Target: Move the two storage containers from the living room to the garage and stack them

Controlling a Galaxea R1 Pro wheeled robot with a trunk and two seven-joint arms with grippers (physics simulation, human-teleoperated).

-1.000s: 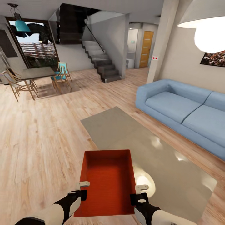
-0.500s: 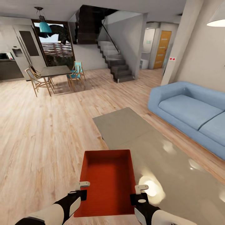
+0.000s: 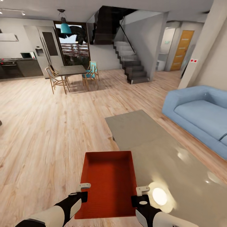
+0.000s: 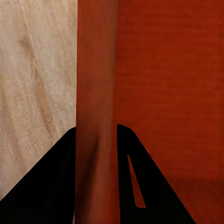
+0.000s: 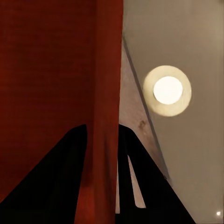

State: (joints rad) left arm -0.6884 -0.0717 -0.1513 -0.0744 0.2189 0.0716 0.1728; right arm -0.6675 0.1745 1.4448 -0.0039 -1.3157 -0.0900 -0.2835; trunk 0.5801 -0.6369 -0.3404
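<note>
- Orange-red rectangular open-top plastic bin (image 3: 108,183) held between both pincers, over light wood-plank floor (image 3: 41,142).
- Left gripper (image 3: 82,188) clamped on bin's left wall (image 4: 95,116); right gripper (image 3: 141,191) clamped on right wall (image 5: 107,93).
- Just right of right gripper: glossy grey low table (image 3: 164,157), lamp reflection (image 5: 167,90).
- Further right: blue fabric sofa (image 3: 201,115).
- Far ahead-left: wooden dining table with chairs (image 3: 71,75).
- Far ahead: dark staircase (image 3: 130,63), orange door (image 3: 182,50).
</note>
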